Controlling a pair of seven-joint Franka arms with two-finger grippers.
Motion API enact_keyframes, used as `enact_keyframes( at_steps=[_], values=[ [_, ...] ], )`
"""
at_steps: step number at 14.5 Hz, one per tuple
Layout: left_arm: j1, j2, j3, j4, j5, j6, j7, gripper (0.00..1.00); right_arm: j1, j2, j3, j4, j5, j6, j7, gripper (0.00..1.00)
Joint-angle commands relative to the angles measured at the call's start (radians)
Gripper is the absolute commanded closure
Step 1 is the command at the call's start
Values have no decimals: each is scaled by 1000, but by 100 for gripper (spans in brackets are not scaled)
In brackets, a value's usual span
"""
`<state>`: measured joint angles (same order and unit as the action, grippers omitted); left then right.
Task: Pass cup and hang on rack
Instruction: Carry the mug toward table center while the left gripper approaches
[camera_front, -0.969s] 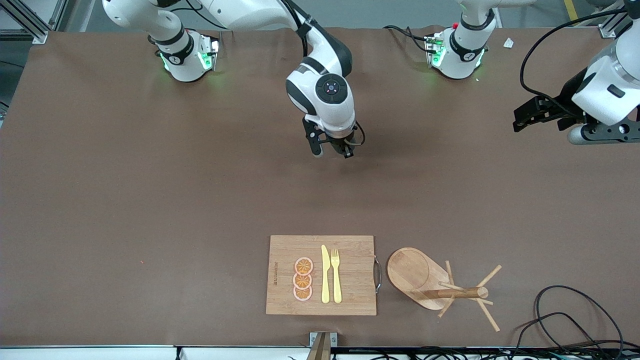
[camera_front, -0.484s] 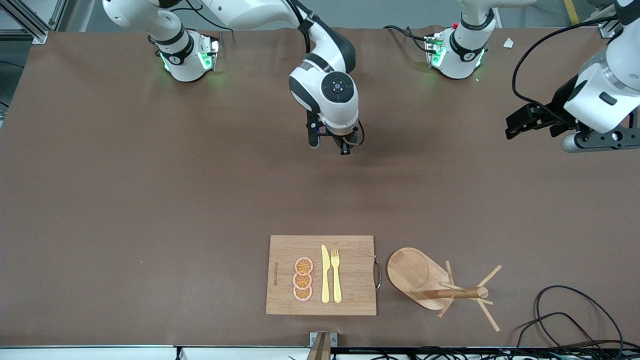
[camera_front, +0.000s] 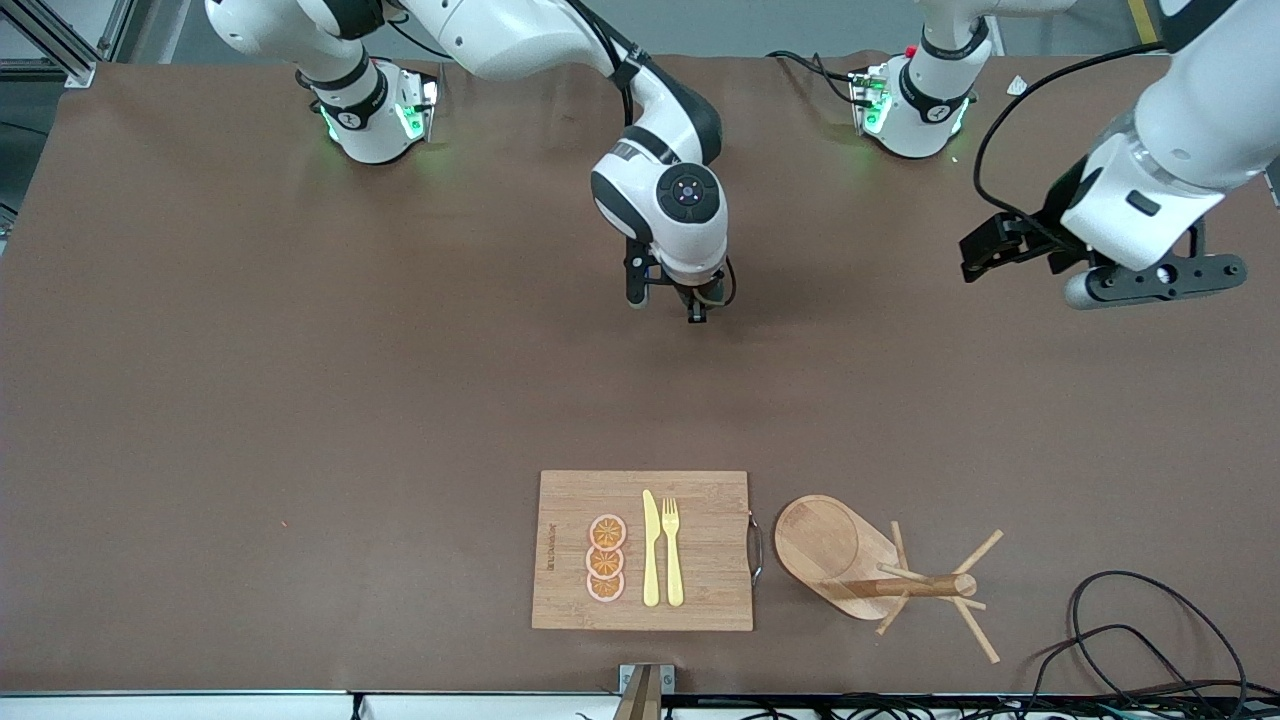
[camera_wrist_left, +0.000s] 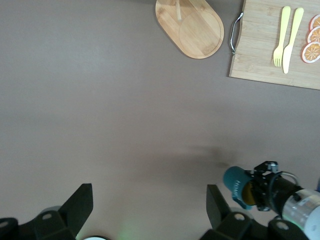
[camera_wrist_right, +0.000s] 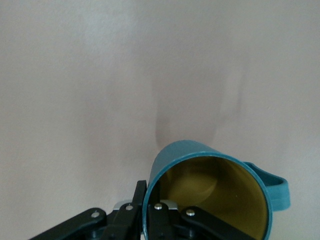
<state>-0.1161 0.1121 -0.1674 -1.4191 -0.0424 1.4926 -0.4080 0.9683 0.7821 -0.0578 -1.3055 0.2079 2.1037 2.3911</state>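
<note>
cup: The dark teal cup is up in the air over the middle of the worktop. It is tipped, so its yellow-brown inside shows in the right wrist view, with the small handle out to one side.
right end effector: The right end effector is clamped on the cup's rim, one finger inside and one outside.
left end effector: The left end effector has its fingers wide apart and holds nothing. It hangs over the worktop at the left arm's end.
which way: In the left wrist view the cup shows off to one side of the left end effector's fingers, not between them. The two are well apart.
rack: The wooden mug rack stands near the front camera, just beside the bamboo cutting board, on its left arm side. The left arm is the nearer arm to it.
next move: I think the cup must go to the left end effector first. The hands must come together, and the open fingers need a free part of the cup.
</note>
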Motion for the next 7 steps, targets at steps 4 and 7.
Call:
enact_keyframes(
  at_steps=[4, 7],
  values=[
    [-28, 14, -1, 22, -8, 12, -37, 0, 12, 135, -17, 210, -19, -82, 59, 100],
    [-28, 14, -1, 20, -5, 17, -48, 0, 23, 154, -22, 216, -21, -62, 60, 100]
  ],
)
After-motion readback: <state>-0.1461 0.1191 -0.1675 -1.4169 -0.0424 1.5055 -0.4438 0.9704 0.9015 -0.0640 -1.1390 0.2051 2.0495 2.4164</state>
